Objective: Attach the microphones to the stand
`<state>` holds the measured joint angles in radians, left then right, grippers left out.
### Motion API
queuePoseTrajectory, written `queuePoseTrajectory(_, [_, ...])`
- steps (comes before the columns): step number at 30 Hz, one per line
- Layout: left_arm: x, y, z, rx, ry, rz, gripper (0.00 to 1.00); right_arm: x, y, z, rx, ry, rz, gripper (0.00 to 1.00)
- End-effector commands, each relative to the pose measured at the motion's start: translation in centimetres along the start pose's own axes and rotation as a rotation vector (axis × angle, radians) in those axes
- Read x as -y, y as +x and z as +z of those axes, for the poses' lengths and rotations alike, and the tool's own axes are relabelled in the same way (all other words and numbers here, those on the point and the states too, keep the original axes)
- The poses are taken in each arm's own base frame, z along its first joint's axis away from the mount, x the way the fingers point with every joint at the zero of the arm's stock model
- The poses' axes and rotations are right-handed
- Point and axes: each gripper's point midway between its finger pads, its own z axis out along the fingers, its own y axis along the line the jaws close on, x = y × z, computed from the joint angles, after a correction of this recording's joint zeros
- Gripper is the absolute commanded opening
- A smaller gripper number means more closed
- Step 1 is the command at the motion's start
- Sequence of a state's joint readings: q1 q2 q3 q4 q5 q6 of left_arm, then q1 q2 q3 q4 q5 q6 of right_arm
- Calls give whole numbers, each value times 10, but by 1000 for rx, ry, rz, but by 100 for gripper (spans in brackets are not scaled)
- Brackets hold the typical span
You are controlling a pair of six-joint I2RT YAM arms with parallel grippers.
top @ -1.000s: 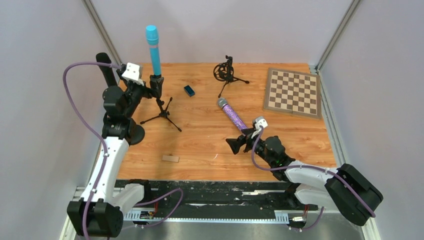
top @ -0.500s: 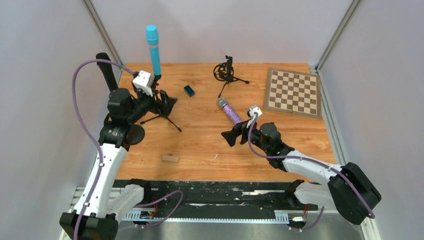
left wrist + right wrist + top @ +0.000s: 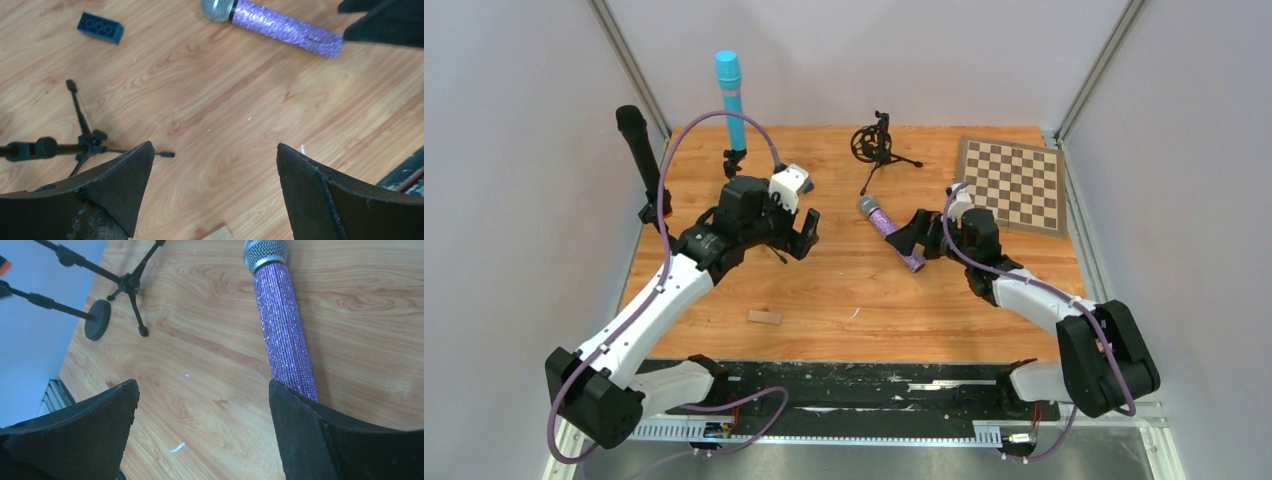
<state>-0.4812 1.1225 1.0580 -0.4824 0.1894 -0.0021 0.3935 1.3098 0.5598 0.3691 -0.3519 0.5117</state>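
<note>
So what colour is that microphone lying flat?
Microphone: purple glitter, silver head; best in right wrist view.

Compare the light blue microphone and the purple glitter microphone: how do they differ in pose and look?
Pose: the light blue microphone stands upright, while the purple glitter microphone lies flat on the table. State: the blue one sits in a stand; the purple one is in no stand. Head: the blue one's head is blue like its body; the purple one's is silver mesh. Both are handheld stick microphones.

The light blue microphone and black microphone stand upright, apparently mounted; the purple glitter microphone lies flat.
</note>
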Motion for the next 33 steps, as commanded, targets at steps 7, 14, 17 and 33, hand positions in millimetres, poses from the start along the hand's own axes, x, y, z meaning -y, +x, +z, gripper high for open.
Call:
queuePoseTrajectory(7, [-34, 19, -15, 18, -322, 166, 100, -27, -86, 33, 95, -147, 137, 100])
queuePoseTrajectory(14, [-25, 20, -18, 64, -284, 185, 100, -26, -122, 70, 97, -279, 279, 100])
queuePoseTrajectory(17, [-22, 20, -16, 63, -263, 189, 100, -18, -136, 87, 122, -296, 323, 100])
queuePoseTrajectory(33, [-17, 23, -15, 66, -233, 192, 100, 10, -170, 163, 125, -394, 510, 96])
